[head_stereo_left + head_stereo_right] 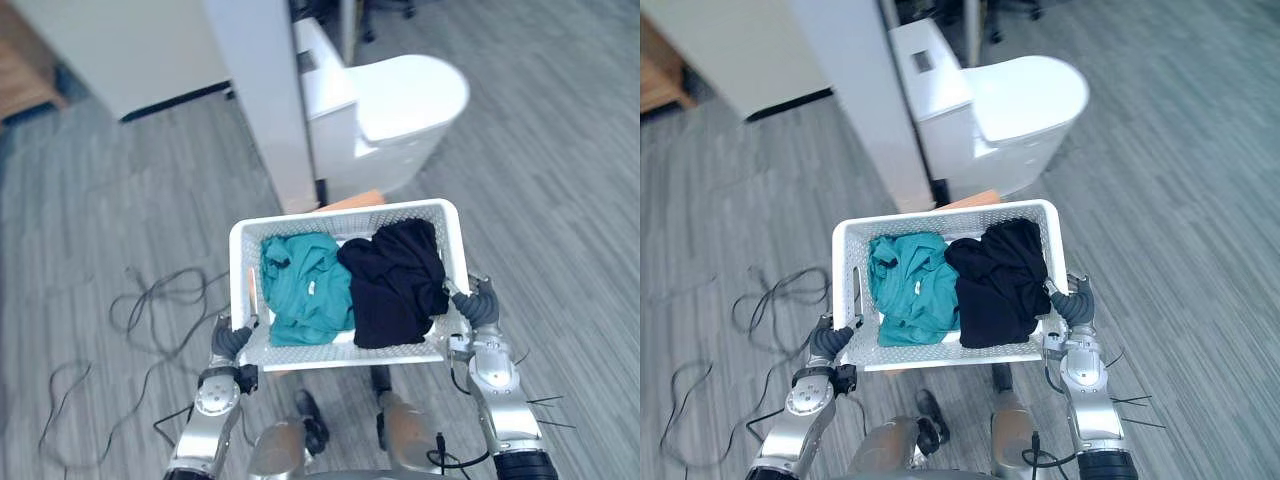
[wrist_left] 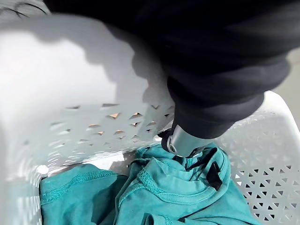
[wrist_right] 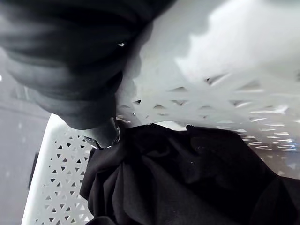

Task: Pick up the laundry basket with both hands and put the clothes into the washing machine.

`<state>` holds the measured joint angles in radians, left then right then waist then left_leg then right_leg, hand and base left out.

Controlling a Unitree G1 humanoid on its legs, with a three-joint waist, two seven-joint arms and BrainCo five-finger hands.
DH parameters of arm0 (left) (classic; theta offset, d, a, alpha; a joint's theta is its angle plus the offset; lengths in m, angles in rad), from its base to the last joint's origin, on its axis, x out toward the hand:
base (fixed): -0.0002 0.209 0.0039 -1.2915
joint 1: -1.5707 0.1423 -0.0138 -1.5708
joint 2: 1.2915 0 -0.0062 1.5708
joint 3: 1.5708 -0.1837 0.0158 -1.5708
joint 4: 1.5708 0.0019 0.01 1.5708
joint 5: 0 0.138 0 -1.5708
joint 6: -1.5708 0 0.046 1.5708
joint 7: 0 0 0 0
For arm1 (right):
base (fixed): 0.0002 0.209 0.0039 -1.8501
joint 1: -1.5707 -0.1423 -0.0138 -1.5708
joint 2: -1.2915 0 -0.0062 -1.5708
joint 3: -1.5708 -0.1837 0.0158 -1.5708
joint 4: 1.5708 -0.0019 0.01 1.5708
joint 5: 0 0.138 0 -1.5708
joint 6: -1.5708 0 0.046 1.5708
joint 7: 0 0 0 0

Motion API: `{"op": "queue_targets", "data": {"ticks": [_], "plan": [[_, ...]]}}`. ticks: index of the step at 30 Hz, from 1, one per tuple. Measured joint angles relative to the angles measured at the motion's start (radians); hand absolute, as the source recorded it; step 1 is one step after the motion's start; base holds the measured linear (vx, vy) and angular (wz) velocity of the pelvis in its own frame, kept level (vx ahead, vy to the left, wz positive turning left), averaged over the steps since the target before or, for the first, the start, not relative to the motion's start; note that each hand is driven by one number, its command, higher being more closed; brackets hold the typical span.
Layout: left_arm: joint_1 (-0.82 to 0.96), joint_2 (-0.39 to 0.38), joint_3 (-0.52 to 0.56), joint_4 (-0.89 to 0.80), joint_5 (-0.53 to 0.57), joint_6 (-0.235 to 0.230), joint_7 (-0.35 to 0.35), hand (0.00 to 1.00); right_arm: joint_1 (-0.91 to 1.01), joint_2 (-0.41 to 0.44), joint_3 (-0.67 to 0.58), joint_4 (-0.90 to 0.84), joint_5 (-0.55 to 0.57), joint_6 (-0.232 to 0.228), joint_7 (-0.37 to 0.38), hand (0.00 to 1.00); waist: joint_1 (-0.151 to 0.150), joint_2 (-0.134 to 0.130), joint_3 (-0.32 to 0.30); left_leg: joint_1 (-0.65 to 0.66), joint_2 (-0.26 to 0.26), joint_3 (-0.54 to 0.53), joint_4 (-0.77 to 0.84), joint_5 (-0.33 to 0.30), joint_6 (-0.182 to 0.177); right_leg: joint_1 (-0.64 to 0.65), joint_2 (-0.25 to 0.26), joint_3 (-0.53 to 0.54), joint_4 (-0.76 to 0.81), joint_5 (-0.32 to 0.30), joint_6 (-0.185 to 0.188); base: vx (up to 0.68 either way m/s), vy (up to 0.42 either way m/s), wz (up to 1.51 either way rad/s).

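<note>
Ctr frame: 1 basket (image 1: 340, 214) w/ 2 garments — teal shirt (image 1: 305, 285), black top (image 1: 395, 280); left hand (image 1: 232, 340) & right hand (image 1: 480, 303) grip its rims.

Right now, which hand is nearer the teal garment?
Left. The left hand grips the basket beside the teal garment; the right hand grips the right wall, beside the black garment.

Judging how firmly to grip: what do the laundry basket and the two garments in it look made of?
The laundry basket looks like rigid white moulded plastic, smooth, faintly glossy, walls pierced with triangular holes. The teal garment seems a soft matte knit, probably cotton jersey, creased, with stitched hems. The black garment is matte limp cloth in soft folds; fibre unclear.
</note>
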<state>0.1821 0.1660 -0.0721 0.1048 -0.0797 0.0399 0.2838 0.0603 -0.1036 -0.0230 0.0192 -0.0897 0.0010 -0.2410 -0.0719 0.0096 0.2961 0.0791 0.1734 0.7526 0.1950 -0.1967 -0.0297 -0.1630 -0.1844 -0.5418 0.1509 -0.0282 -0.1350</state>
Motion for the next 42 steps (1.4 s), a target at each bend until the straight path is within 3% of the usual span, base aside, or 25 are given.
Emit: {"op": "queue_targets", "data": {"ticks": [3, 5, 6, 7, 8, 9, 10, 12, 14, 15, 16, 17, 18, 20, 21, 22, 26, 29, 31, 34, 36, 38, 39, 40, 42], "plan": [[-0.002, 0.000, 0.002, 0.000, 0.000, 0.000, 0.000, 1.00, -0.003, -0.003, 0.000, 0.025, 0.001, -0.006, 0.000, 1.00, 0.003, -0.015, -0.036, 0.059, 0.025, 0.155, 0.046, -0.039, -0.028, -0.008, -0.059, -0.213, 0.095, 0.041, -0.042, 0.11, -0.049, -1.84], [-0.016, -0.008, 0.002, 0.000, 0.002, 0.000, 0.000, 1.00, -0.014, -0.007, -0.009, 0.043, 0.001, -0.015, 0.000, 1.00, -0.001, -0.017, -0.041, 0.098, 0.049, 0.208, 0.085, -0.061, -0.047, -0.020, -0.015, -0.164, 0.079, 0.041, 0.059, 0.16, -0.143, -1.73], [-0.016, -0.013, 0.003, 0.000, 0.002, 0.000, 0.000, 1.00, -0.018, -0.011, -0.009, 0.048, 0.001, -0.015, 0.000, 1.00, 0.002, -0.011, -0.042, 0.107, 0.076, 0.223, 0.129, -0.081, -0.054, -0.027, 0.011, -0.127, 0.079, 0.029, 0.081, 0.19, -0.193, -1.98], [-0.007, -0.014, 0.003, 0.000, 0.002, 0.001, 0.001, 1.00, -0.020, -0.018, -0.007, 0.059, 0.001, -0.015, 0.000, 1.00, 0.018, -0.009, -0.054, 0.104, 0.176, 0.235, 0.317, -0.102, -0.042, -0.045, 0.071, -0.044, 0.081, 0.006, 0.062, 0.18, -0.163, -1.88], [-0.003, -0.016, 0.003, 0.000, 0.002, 0.001, 0.001, 1.00, -0.019, -0.024, -0.004, 0.060, 0.001, -0.015, 0.002, 1.00, 0.027, -0.004, -0.058, 0.098, 0.229, 0.230, 0.413, -0.101, -0.015, -0.039, 0.096, -0.018, 0.075, 0.002, 0.058, 0.18, -0.151, -1.82], [-0.009, -0.005, 0.001, 0.000, 0.001, 0.002, 0.000, 1.00, -0.011, -0.020, -0.002, 0.064, 0.004, -0.015, 0.002, 1.00, 0.008, 0.006, -0.064, 0.061, 0.334, 0.196, 0.558, -0.104, 0.133, -0.019, 0.165, 0.005, 0.045, -0.003, 0.042, 0.15, -0.141, -0.65], [-0.015, 0.007, 0.004, 0.000, 0.001, 0.002, 0.000, 1.00, -0.007, -0.013, -0.001, 0.064, 0.009, -0.015, 0.001, 1.00, -0.004, -0.003, -0.064, 0.034, 0.373, 0.152, 0.614, -0.090, 0.184, -0.008, 0.201, 0.024, 0.025, 0.010, 0.020, 0.12, -0.215, -0.97], [0.001, -0.008, 0.030, 0.003, -0.005, 0.001, 0.001, 1.00, -0.039, -0.017, 0.030, 0.065, 0.019, -0.012, 0.003, 1.00, 0.061, -0.021, -0.067, -0.050, 0.307, -0.177, 0.719, -0.062, 0.157, 0.023, 0.297, 0.166, -0.015, 0.027, -0.021, 0.13, -0.192, -1.79], [0.070, -0.043, 0.037, 0.005, -0.027, 0.001, 0.002, 1.00, -0.055, -0.068, 0.072, 0.073, 0.017, -0.007, 0.030, 1.00, 0.121, -0.018, -0.067, -0.142, 0.047, -0.429, 0.716, -0.154, 0.106, 0.118, 0.336, 0.294, -0.122, -0.005, 0.025, 0.18, -0.090, -2.10], [0.082, -0.053, 0.036, 0.006, -0.027, 0.001, 0.002, 1.00, -0.054, -0.073, 0.074, 0.075, 0.015, 0.002, 0.031, 1.00, 0.123, -0.009, -0.069, -0.176, 0.007, -0.465, 0.669, -0.163, 0.106, 0.135, 0.333, 0.285, -0.126, -0.036, 0.071, 0.19, -0.051, -1.38], [0.091, -0.075, 0.036, 0.002, -0.027, -0.004, 0.002, 1.00, -0.055, -0.093, 0.073, 0.071, 0.006, 0.005, 0.032, 1.00, 0.119, 0.016, -0.062, -0.243, -0.024, -0.491, 0.587, -0.184, 0.071, 0.102, 0.310, 0.277, 0.013, -0.085, 0.021, 0.20, -0.038, -0.84], [0.100, -0.076, 0.034, -0.002, -0.026, -0.006, 0.001, 1.00, -0.050, -0.099, 0.074, 0.068, 0.004, 0.005, 0.032, 1.00, 0.122, 0.011, -0.064, -0.277, -0.052, -0.509, 0.543, -0.189, 0.053, 0.109, 0.281, 0.272, 0.026, -0.068, 0.023, 0.18, -0.022, -0.96], [0.102, -0.096, 0.030, 0.015, -0.026, 0.000, 0.001, 1.00, -0.045, -0.104, 0.067, 0.075, -0.001, 0.012, 0.031, 1.00, 0.117, 0.041, -0.065, -0.319, -0.067, -0.573, 0.417, -0.163, 0.010, 0.134, 0.314, 0.289, 0.003, -0.076, 0.017, 0.17, -0.040, -0.81], [0.106, -0.105, 0.030, 0.015, -0.025, 0.007, 0.001, 1.00, -0.021, -0.098, 0.064, 0.075, 0.000, 0.017, 0.028, 1.00, 0.123, 0.028, -0.073, -0.361, -0.113, -0.580, 0.236, -0.079, -0.026, 0.181, 0.319, 0.320, -0.078, -0.090, 0.085, 0.21, -0.058, -0.99], [0.104, -0.123, 0.033, 0.013, -0.024, 0.008, 0.002, 1.00, -0.014, -0.121, 0.064, 0.058, 0.000, 0.013, 0.028, 1.00, 0.141, 0.057, -0.080, -0.396, -0.076, -0.559, 0.161, -0.012, 0.000, 0.140, 0.314, 0.339, 0.059, -0.136, 0.030, 0.34, -0.001, -1.11], [0.102, -0.126, 0.031, 0.015, -0.024, 0.007, 0.000, 1.00, -0.002, -0.122, 0.062, 0.038, 0.001, 0.007, 0.025, 1.00, 0.148, 0.054, -0.084, -0.404, -0.078, -0.523, 0.204, 0.027, 0.026, 0.161, 0.291, 0.377, 0.057, -0.171, 0.029, 0.38, 0.008, -0.95], [0.098, -0.145, 0.034, 0.023, -0.022, 0.020, 0.000, 1.00, 0.014, -0.107, 0.043, 0.050, -0.001, 0.026, 0.019, 1.00, 0.141, 0.008, -0.103, -0.341, -0.101, -0.434, 0.204, 0.040, 0.064, 0.185, 0.254, 0.405, 0.110, -0.223, 0.133, 0.49, 0.023, -0.38], [0.121, -0.107, 0.032, 0.024, -0.021, 0.031, -0.001, 1.00, 0.011, -0.059, 0.041, 0.127, -0.009, 0.025, 0.030, 1.00, 0.137, -0.023, -0.100, -0.155, -0.135, -0.413, 0.099, 0.018, 0.124, 0.037, 0.155, 0.311, 0.634, -0.186, 0.223, 0.56, 0.002, -0.21], [0.132, -0.084, 0.032, 0.023, -0.021, 0.041, 0.000, 1.00, 0.015, -0.042, 0.050, 0.158, -0.011, 0.024, 0.034, 1.00, 0.108, -0.006, -0.094, -0.031, -0.129, -0.435, 0.054, -0.028, 0.108, -0.070, 0.040, 0.210, 0.894, -0.252, 0.074, 0.54, -0.064, 0.19], [0.130, -0.079, 0.033, 0.021, -0.022, 0.041, 0.000, 1.00, 0.009, -0.045, 0.052, 0.157, -0.013, 0.009, 0.048, 1.00, 0.083, 0.045, -0.100, 0.076, -0.082, -0.449, 0.000, -0.067, 0.069, -0.203, -0.014, 0.161, 0.708, -0.268, 0.063, 0.60, -0.091, 0.15], [0.120, -0.077, 0.033, 0.021, -0.022, 0.041, 0.000, 1.00, 0.006, -0.052, 0.053, 0.156, -0.007, 0.006, 0.049, 1.00, 0.077, 0.066, -0.090, 0.137, -0.047, -0.453, -0.036, -0.070, 0.062, -0.261, 0.024, 0.216, 0.449, -0.189, 0.141, 0.66, -0.216, 0.25], [0.134, -0.035, 0.006, 0.020, -0.021, 0.041, -0.001, 1.00, 0.045, -0.049, 0.063, 0.134, -0.002, 0.006, 0.047, 1.00, 0.049, 0.016, -0.115, 0.206, -0.047, -0.468, -0.032, -0.112, -0.031, -0.205, 0.045, 0.369, 0.013, 0.100, 0.171, 0.65, -0.289, 0.70], [0.127, -0.032, -0.007, 0.036, -0.020, 0.040, -0.004, 1.00, 0.055, -0.060, 0.062, 0.129, -0.002, 0.006, 0.045, 1.00, 0.043, 0.029, -0.116, 0.226, -0.025, -0.483, -0.015, -0.140, -0.065, -0.211, 0.047, 0.376, 0.061, 0.200, 0.168, 0.67, -0.279, 0.43], [0.112, -0.086, -0.006, 0.057, -0.013, 0.043, -0.004, 1.00, 0.028, -0.093, 0.057, 0.152, -0.003, 0.011, 0.043, 1.00, 0.054, 0.088, -0.125, 0.201, 0.046, -0.505, 0.069, -0.152, -0.075, -0.231, 0.096, 0.349, 0.154, 0.108, 0.157, 0.53, -0.217, 0.03], [0.091, -0.100, -0.009, 0.065, 0.001, 0.043, -0.004, 1.00, 0.026, -0.114, 0.043, 0.152, -0.002, 0.015, 0.043, 1.00, 0.055, 0.097, -0.121, 0.074, 0.109, -0.548, 0.355, -0.066, -0.080, -0.209, 0.111, 0.320, 0.201, 0.035, 0.139, 0.56, -0.244, 0.08]]}}
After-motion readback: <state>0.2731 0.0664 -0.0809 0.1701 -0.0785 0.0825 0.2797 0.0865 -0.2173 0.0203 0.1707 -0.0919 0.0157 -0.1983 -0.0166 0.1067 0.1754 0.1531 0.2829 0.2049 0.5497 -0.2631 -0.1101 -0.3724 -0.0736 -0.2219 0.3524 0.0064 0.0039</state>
